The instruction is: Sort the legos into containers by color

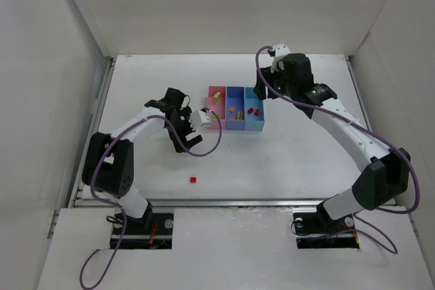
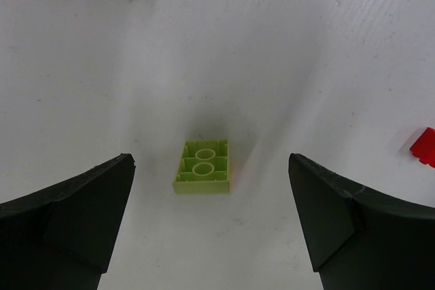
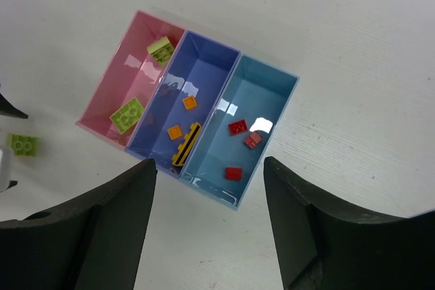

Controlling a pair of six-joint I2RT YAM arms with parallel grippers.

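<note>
Left gripper (image 2: pixel 211 161) is spread wide above the small lime-green plastic lego brick (image 2: pixel 202 168) on the white table (image 2: pixel 306 45); I'd descend straight, pinching its flat sides.

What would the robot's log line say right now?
left gripper open over lime-green plastic brick | right gripper open above three-colour plastic tray | small red brick loose

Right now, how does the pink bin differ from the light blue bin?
The pink bin holds two yellow-green bricks; the light blue bin holds three red bricks. The pink bin sits nearer the left arm, the light blue bin nearer the right arm. Both are open rectangles joined to the blue-violet bin.
</note>
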